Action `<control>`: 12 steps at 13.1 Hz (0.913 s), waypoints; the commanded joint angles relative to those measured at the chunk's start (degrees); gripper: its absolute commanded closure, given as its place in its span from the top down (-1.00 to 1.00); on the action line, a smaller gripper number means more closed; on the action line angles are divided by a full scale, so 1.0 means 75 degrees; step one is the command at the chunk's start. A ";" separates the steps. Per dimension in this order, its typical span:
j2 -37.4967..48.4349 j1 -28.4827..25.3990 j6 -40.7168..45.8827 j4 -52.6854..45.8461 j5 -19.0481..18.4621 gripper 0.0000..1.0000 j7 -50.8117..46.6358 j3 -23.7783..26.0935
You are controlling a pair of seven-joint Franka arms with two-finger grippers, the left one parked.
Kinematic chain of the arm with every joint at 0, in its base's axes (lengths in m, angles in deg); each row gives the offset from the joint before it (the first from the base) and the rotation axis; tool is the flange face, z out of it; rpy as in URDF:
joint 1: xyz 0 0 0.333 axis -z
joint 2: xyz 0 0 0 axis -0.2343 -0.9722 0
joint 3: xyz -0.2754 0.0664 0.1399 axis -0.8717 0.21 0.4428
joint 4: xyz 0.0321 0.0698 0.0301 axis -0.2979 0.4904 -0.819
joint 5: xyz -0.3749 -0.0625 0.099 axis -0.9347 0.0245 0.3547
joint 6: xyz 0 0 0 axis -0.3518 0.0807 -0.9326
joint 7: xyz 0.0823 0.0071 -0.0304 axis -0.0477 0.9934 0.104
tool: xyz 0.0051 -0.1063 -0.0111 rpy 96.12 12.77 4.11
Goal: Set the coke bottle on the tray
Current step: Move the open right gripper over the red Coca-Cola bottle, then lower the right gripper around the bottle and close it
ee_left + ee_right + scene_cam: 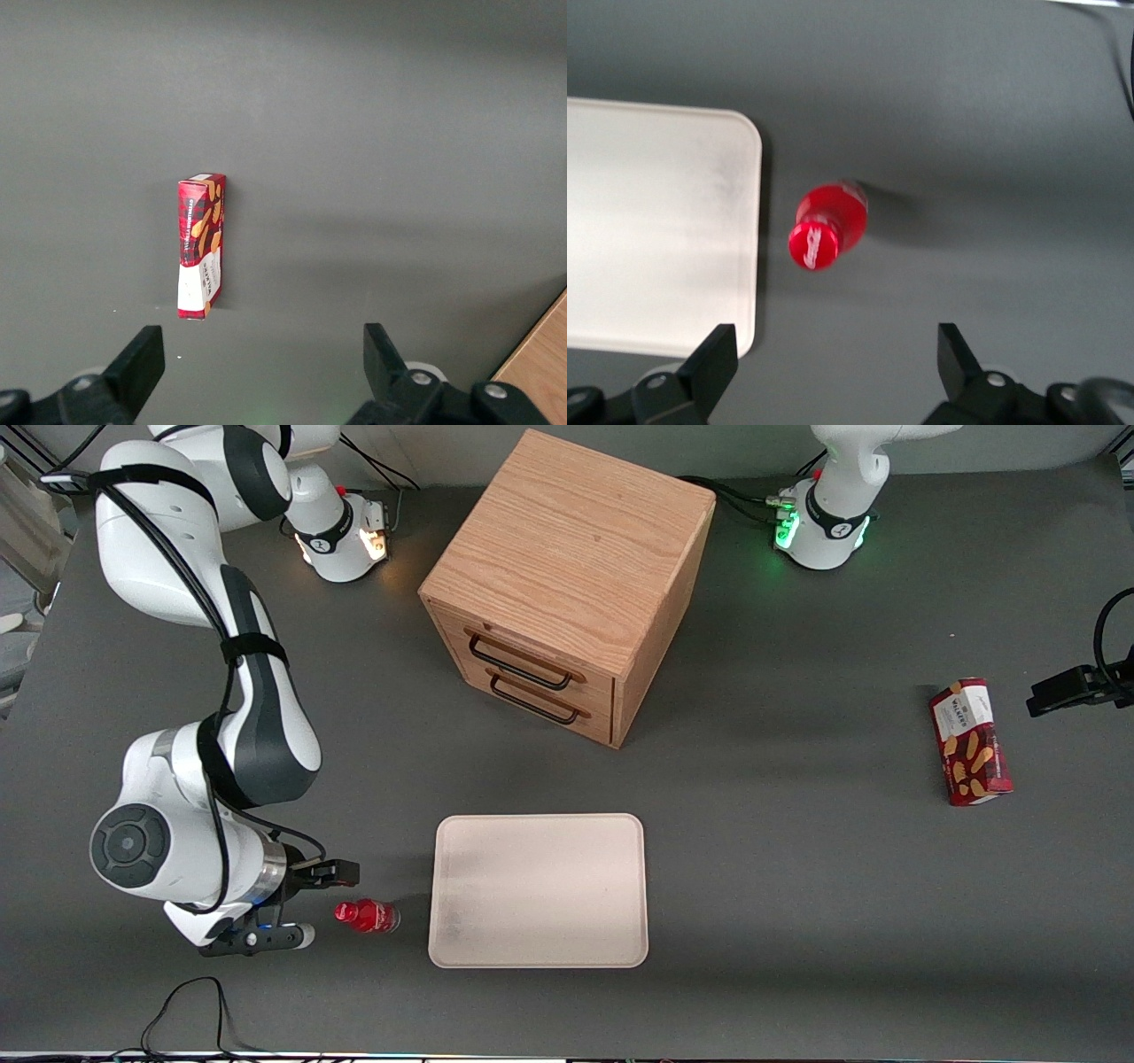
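The coke bottle [366,915], small and red with a red cap, stands upright on the grey table close beside the tray's short edge, toward the working arm's end. The wrist view shows the coke bottle [827,226] from above, its cap tilted toward the camera. The tray [538,890] is a large cream rectangle with rounded corners and nothing on it; two corners of the tray [656,221] show in the wrist view. My right gripper [326,903] hovers just beside the bottle, away from the tray. The gripper [837,350] is open, nothing between its fingers, the bottle lying ahead of them.
A wooden drawer cabinet [567,584] with two closed drawers stands farther from the front camera than the tray. A red biscuit box [970,741] lies toward the parked arm's end; the box [202,257] also shows in the left wrist view. A black cable [186,1010] loops near the table's front edge.
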 commanded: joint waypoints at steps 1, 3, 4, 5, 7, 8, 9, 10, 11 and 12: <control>-0.0385 -0.0042 -0.0441 -0.0380 0.0029 1.00 -0.0212 -0.0005; -0.0468 -0.0054 -0.0641 -0.0380 0.0017 0.99 -0.0213 -0.0005; -0.0561 -0.0065 -0.0723 -0.0380 0.0017 0.99 -0.0224 -0.0017; -0.0608 -0.0135 -0.0793 -0.0380 0.0017 0.99 -0.0329 -0.0028; -0.0714 -0.0147 -0.0923 -0.0380 -0.0041 0.98 -0.0353 -0.0040; -0.0737 -0.0147 -0.0923 -0.0380 -0.0123 0.94 -0.0353 -0.0040; -0.0784 -0.0147 -0.0935 -0.0380 -0.0123 0.90 -0.0353 -0.0040; -0.0796 -0.0147 -0.1028 -0.0380 -0.0123 0.84 -0.0353 -0.0040; -0.0831 -0.0147 -0.1052 -0.0380 -0.0123 0.82 -0.0353 -0.0040; -0.0831 -0.0147 -0.1075 -0.0380 -0.0123 0.73 -0.0365 -0.0040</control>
